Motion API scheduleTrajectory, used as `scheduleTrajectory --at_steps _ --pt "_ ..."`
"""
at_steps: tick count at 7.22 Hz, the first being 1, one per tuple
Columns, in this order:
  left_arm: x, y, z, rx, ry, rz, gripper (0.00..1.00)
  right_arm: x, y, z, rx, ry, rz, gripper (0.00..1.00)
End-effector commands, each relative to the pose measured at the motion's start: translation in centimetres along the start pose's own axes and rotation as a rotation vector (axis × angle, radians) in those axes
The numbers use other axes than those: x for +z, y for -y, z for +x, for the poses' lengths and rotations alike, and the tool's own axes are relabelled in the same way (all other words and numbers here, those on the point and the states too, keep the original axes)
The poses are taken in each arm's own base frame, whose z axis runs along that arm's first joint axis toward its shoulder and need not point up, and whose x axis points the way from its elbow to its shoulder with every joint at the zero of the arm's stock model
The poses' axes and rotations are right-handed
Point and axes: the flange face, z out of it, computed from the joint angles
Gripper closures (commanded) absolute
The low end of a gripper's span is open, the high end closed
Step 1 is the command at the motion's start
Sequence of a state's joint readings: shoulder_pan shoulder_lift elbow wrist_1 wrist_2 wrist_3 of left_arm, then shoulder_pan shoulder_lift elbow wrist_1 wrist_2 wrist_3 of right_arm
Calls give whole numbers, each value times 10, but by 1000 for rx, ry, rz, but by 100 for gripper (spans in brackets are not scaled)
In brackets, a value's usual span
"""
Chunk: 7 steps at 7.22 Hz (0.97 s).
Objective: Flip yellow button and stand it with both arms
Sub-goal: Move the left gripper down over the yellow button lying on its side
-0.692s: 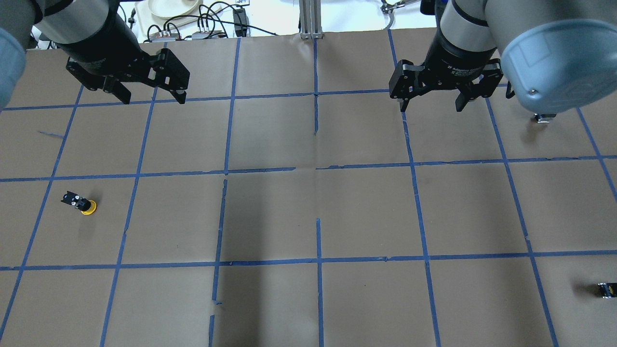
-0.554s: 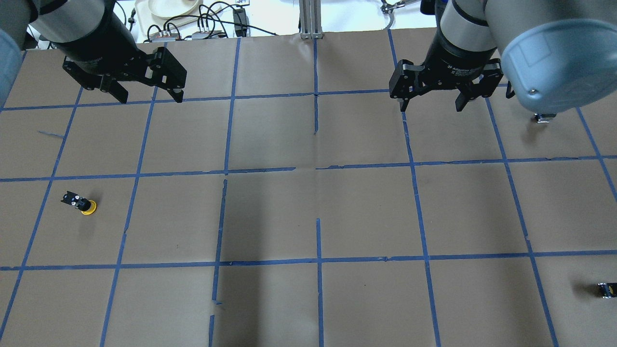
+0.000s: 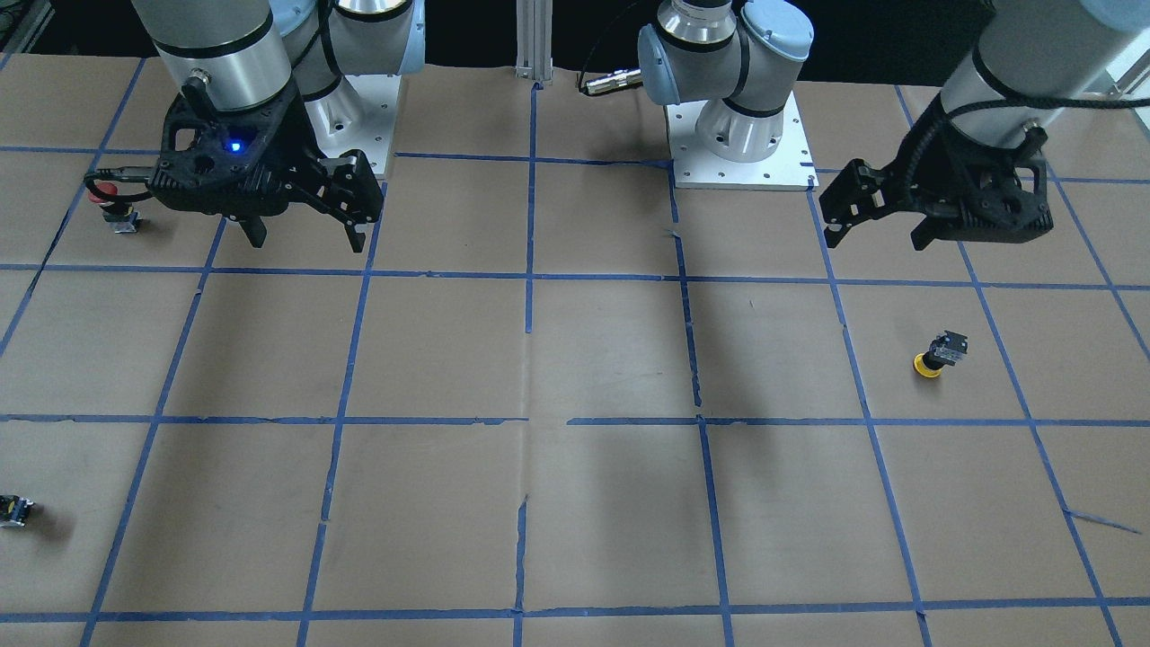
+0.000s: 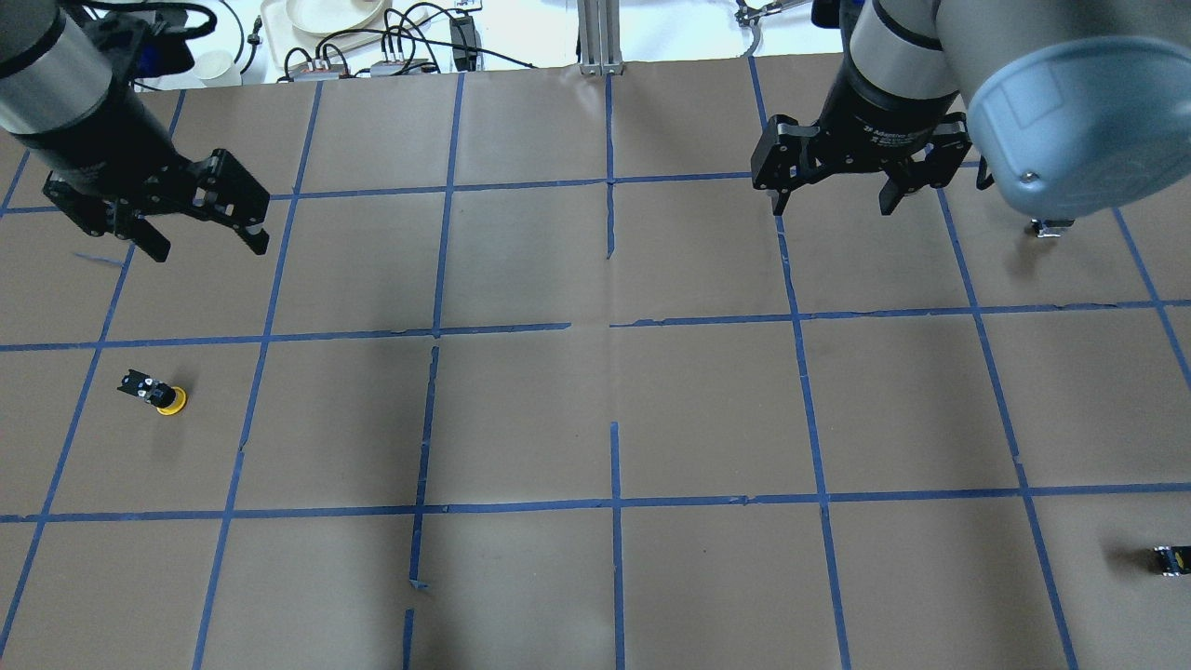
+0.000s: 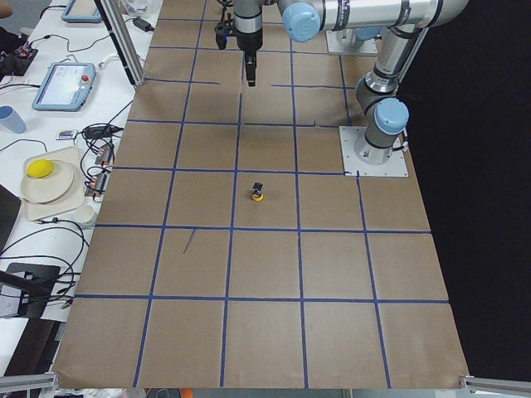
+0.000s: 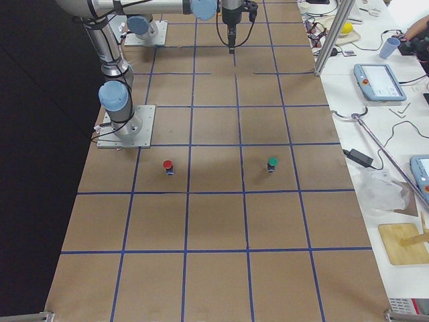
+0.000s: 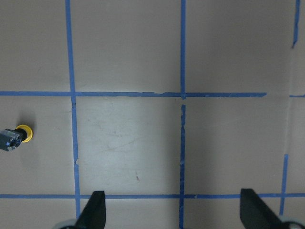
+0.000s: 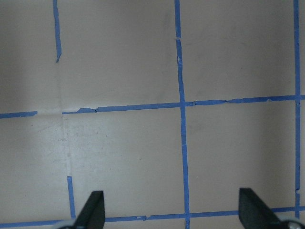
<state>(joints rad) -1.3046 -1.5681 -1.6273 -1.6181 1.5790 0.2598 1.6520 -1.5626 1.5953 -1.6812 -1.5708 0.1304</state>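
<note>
Since yellow button (image 4: 158,394) sits cap-down, left gripper (image 4: 209,246), jaws spread, should straddle its body squarely; right gripper (image 4: 833,207) likewise spread.

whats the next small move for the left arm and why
Probably shift the open left gripper over the small yellow-capped push-button: it stands untouched, seemingly cap-down, on that arm's side, off at the wrist view's edge, not between the fingers.
</note>
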Motion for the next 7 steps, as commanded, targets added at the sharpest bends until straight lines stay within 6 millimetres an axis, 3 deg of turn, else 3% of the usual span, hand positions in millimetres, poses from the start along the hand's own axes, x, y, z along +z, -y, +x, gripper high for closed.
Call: scheduleTrajectory --at_steps 1,3,4,5,6,7 --pt "64 2 -82 -7 -6 -79 0 1 0 0 0 0 -1 0" --pt "87 3 -123 53 -32 -103 1 0 0 0 0 0 1 0" --pt "112 21 -140 177 -4 -47 1 0 0 0 0 0 1 0" --pt "145 31 -174 279 25 4 1 0 0 0 0 0 1 0" --pt "164 24 -201 273 1 2 1 1 0 0 0 0 -1 0" --pt "171 24 -204 299 1 3 1 0 0 -1 -2 0 1 0"
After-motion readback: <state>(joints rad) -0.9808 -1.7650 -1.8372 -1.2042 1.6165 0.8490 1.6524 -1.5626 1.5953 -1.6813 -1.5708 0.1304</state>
